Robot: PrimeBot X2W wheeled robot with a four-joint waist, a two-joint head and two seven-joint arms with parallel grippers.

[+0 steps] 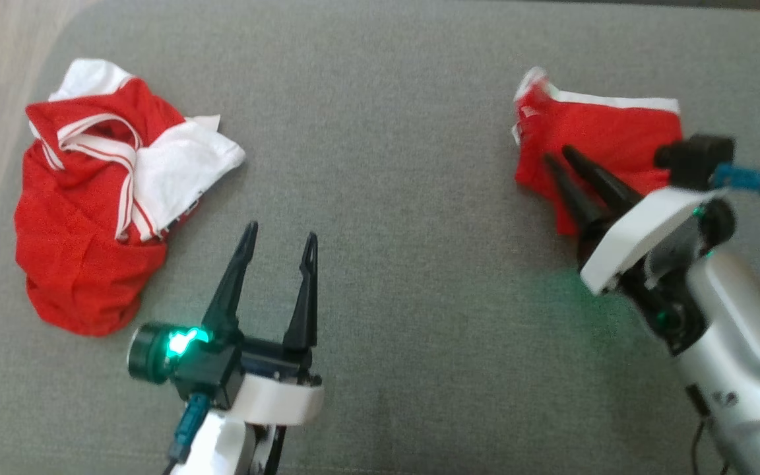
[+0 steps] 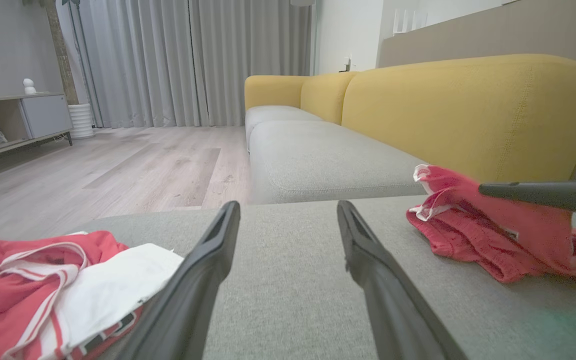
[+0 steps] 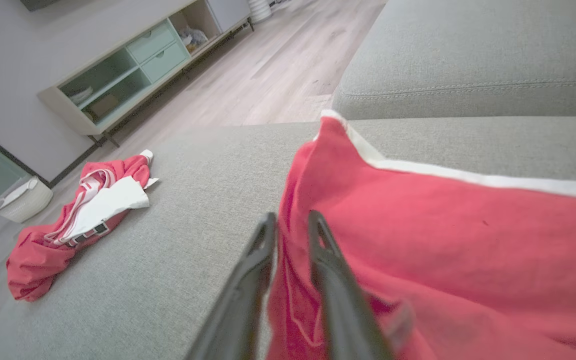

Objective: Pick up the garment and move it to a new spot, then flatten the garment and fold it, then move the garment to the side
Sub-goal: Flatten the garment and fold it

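Observation:
A red garment with a white band [image 1: 611, 132] lies crumpled on the grey cushion at the right; it also appears as the red garment [image 2: 493, 240] and fills the right wrist view as red cloth [image 3: 443, 225]. My right gripper [image 1: 558, 155] hovers over its left edge. Its fingers stand a little apart, open, and red cloth shows in the narrow gap of the right gripper [image 3: 292, 217]. My left gripper [image 1: 282, 229] is wide open over bare cushion, holding nothing; the left gripper [image 2: 288, 204] points between the two cloth heaps.
A second heap, a red and white jersey [image 1: 90, 198], lies at the cushion's left end near its edge. Grey cushion [image 1: 386, 165] stretches between the heaps. A yellow backrest [image 2: 468, 110] rises behind. Wooden floor [image 2: 118, 165], a low cabinet [image 3: 118, 75] and a white basket [image 3: 20, 200] lie beyond.

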